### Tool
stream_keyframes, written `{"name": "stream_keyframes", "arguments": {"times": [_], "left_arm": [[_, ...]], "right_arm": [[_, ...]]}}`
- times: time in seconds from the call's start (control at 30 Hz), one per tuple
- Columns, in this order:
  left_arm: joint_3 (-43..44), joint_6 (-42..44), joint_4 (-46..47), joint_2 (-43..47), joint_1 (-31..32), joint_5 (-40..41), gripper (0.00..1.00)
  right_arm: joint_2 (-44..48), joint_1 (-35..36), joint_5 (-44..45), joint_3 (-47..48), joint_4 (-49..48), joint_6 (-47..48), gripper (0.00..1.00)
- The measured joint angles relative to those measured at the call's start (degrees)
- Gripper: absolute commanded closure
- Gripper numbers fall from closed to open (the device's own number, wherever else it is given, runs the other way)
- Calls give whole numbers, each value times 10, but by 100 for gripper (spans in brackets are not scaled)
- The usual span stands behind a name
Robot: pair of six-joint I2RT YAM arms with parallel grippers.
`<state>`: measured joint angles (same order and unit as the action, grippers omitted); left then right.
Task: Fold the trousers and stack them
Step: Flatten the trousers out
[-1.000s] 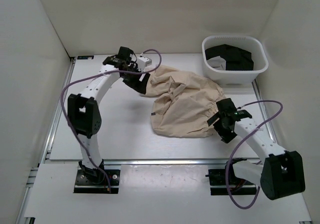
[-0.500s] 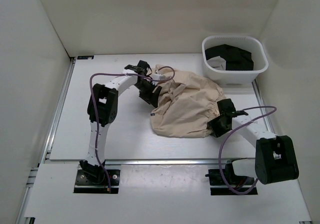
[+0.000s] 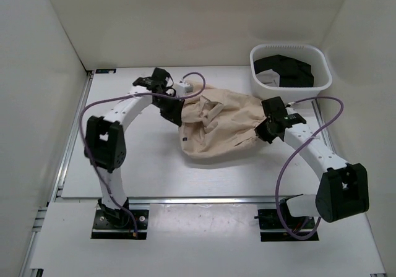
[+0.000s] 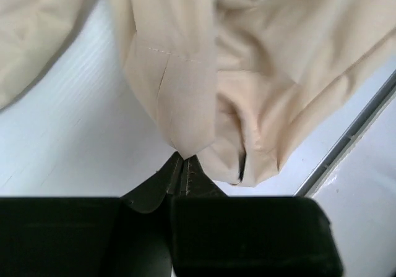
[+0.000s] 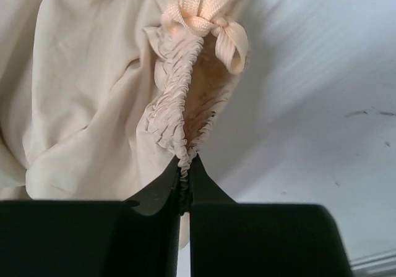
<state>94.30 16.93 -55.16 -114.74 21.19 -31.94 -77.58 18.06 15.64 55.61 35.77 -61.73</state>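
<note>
Two grippers pinch the beige trousers from opposite ends. Nearer the arm bases, the right gripper is clamped tight on the gathered elastic waistband, just below the drawstring bow. A little farther in, the left gripper is closed on a folded, stitched edge of the cloth. Between them the trousers lie bunched on the middle of the white table, with a small dark tag at their near left edge. At the far right corner stands a white basket holding black garments, right next to the trousers.
</note>
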Motion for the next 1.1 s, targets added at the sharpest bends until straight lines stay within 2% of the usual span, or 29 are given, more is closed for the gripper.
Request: {"name": "stream_keyframes", "arguments": {"times": [0.13,0.2,0.27,0.37,0.47,0.57,0.73,0.8,0.83,0.87,0.9,0.97,1.0,1.1], "left_arm": [[-31,11,-3,134,-28,33,86],[-30,21,-15,187,-64,68,86],[1,35,-44,216,-113,117,86],[95,52,-83,223,-166,183,86],[120,73,-99,254,-170,226,86],[75,84,-125,299,-157,239,86],[61,79,-157,277,-146,207,85],[75,79,-167,248,-127,179,65],[93,85,-174,226,-108,157,46],[103,90,-176,212,-93,142,21],[107,98,-174,200,-68,122,14],[99,108,-172,182,-19,89,7],[96,109,-173,174,0,80,0],[94,100,-169,138,33,65,0]], "right_arm": [[34,4,7,0,26,7,100],[59,11,8,2,36,14,100],[78,26,12,19,48,25,100],[85,57,4,72,42,37,100],[86,69,5,123,33,51,100],[87,67,12,133,39,63,100],[91,61,39,133,84,77,100],[98,46,54,137,106,82,100],[106,27,73,145,125,89,100],[115,9,90,153,140,96,100],[123,-9,105,160,153,101,100],[144,-47,137,181,180,115,100],[155,-62,149,187,189,121,100],[194,-77,171,186,213,131,100]]}}
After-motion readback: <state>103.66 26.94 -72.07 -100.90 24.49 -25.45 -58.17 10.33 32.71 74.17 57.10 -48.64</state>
